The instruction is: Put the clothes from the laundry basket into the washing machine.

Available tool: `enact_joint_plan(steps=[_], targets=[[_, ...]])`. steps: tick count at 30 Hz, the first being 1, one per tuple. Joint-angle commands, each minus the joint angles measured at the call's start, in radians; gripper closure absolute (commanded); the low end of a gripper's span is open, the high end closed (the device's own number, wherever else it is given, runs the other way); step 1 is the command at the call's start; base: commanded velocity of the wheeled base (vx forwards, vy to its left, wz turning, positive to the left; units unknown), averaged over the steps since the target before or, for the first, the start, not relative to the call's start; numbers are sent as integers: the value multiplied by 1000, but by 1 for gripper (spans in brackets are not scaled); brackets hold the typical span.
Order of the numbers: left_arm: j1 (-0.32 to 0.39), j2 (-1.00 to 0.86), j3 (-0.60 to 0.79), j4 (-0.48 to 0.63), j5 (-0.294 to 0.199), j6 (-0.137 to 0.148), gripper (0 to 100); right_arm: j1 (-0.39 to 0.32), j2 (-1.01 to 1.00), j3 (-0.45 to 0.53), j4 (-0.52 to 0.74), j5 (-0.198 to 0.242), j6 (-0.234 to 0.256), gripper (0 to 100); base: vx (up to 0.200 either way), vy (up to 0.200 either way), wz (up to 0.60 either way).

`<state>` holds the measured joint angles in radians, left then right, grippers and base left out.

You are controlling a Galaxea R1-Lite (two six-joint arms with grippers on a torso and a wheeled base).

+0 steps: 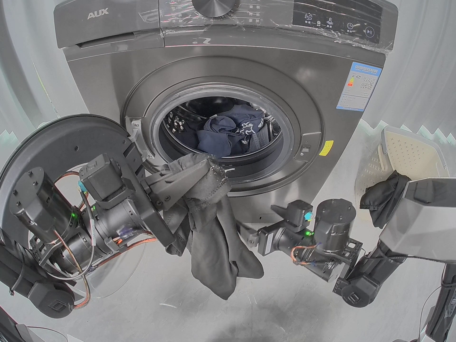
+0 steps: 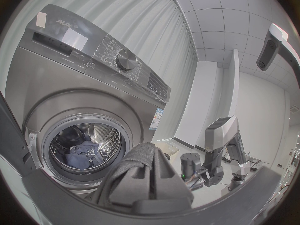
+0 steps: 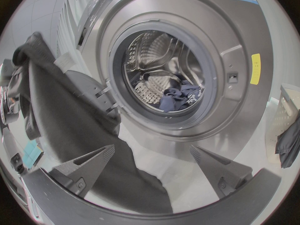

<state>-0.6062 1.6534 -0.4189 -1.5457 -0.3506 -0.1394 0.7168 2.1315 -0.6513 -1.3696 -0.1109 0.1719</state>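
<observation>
The grey washing machine (image 1: 294, 77) stands ahead with its round door (image 1: 61, 143) swung open to the left. A navy garment (image 1: 230, 129) lies inside the drum (image 3: 162, 72). My left gripper (image 1: 209, 167) is shut on a dark grey garment (image 1: 211, 233), held just below the drum opening's lower left rim; the cloth hangs down toward the floor. In the left wrist view the cloth (image 2: 137, 160) drapes over the closed fingers (image 2: 162, 178). My right gripper (image 3: 150, 160) stands open and empty, low in front of the machine, beside the hanging cloth (image 3: 72, 122).
A white laundry basket (image 1: 413, 157) stands at the right of the machine, with a dark garment (image 1: 384, 198) hanging over its rim. Pale curtains hang behind. The floor in front of the machine is bare.
</observation>
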Motion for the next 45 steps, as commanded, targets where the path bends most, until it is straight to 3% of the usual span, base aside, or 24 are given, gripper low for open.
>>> enact_joint_plan(steps=[1, 13, 17, 23, 27, 36, 45], targets=[[9, 12, -9, -1, 2, -2, 100, 78, 22, 27, -6, 0, 3, 0, 0, 0, 0], [11, 9, -18, -1, 4, -9, 100, 125, 67, 16, -11, -1, 3, 0, 0, 0, 0], [28, 8, -18, 1, 1, -9, 100, 107, 56, 25, -20, -1, 1, 0, 0, 0, 0], [32, 2, -18, -1, -1, -9, 100, 0, -1, 88, -22, 11, -2, 0, 0, 0, 0], [32, 0, -18, 1, -2, -9, 100, -42, 1, 74, -20, 14, -3, 0, 0, 0, 0], [31, -1, -12, -1, -2, -6, 100, -88, 151, -157, -3, 13, -15, 0, 0, 0, 0], [32, 0, -15, -1, -2, -8, 100, -39, 212, -200, -14, 26, -28, 0, 0, 0, 0]])
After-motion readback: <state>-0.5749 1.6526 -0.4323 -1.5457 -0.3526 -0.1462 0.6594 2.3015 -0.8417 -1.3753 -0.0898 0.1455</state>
